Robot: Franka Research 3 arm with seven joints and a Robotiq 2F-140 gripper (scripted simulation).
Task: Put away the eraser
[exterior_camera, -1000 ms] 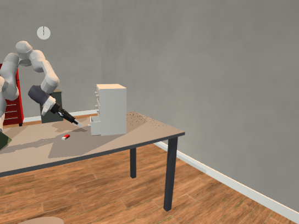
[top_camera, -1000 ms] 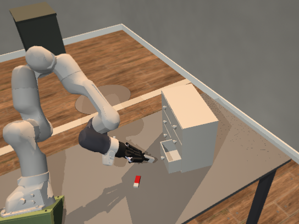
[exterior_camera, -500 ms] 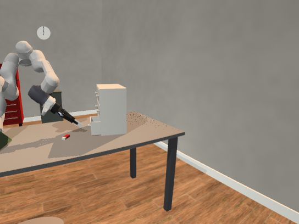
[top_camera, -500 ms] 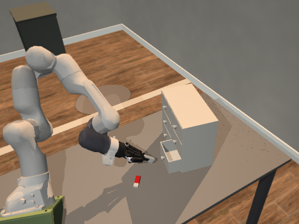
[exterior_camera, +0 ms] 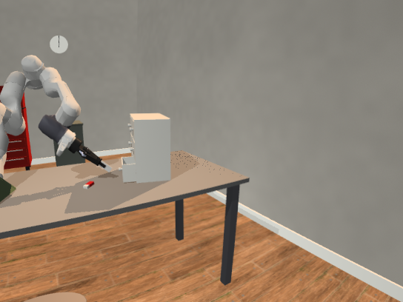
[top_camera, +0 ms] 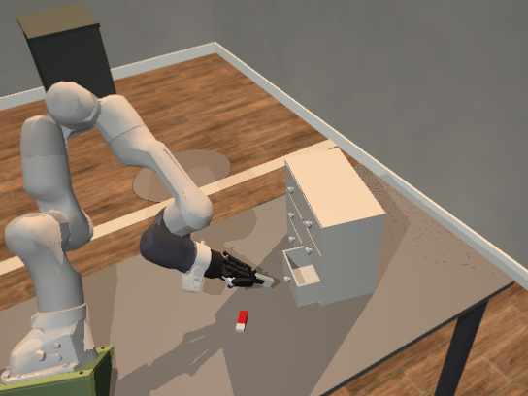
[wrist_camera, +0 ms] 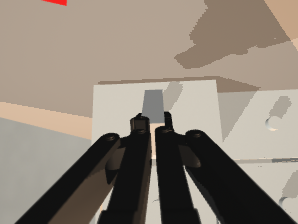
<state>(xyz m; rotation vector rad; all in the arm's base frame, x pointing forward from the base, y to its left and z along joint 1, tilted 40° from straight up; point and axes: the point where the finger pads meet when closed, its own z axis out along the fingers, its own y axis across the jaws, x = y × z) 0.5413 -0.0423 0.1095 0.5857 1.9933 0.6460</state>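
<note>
The small white chest point(top_camera: 335, 214) stands on the table with several knobbed drawers. Its bottom drawer point(top_camera: 302, 274) is pulled out a little; the part I can see inside looks empty. The other drawers are pushed in. The red and white eraser point(top_camera: 242, 320) lies on the table in front of the chest, and shows in the exterior view point(exterior_camera: 88, 184). My gripper point(top_camera: 266, 280) is shut and empty, low over the table, pointing at the open drawer's front, just short of its knob point(top_camera: 287, 279). In the wrist view the shut fingers point(wrist_camera: 152, 107) face the drawer front point(wrist_camera: 200, 115).
The table's right edge lies beyond the chest. The robot base point(top_camera: 53, 369) stands at the table's near left corner. A dark cabinet point(top_camera: 68, 44) stands on the floor far behind.
</note>
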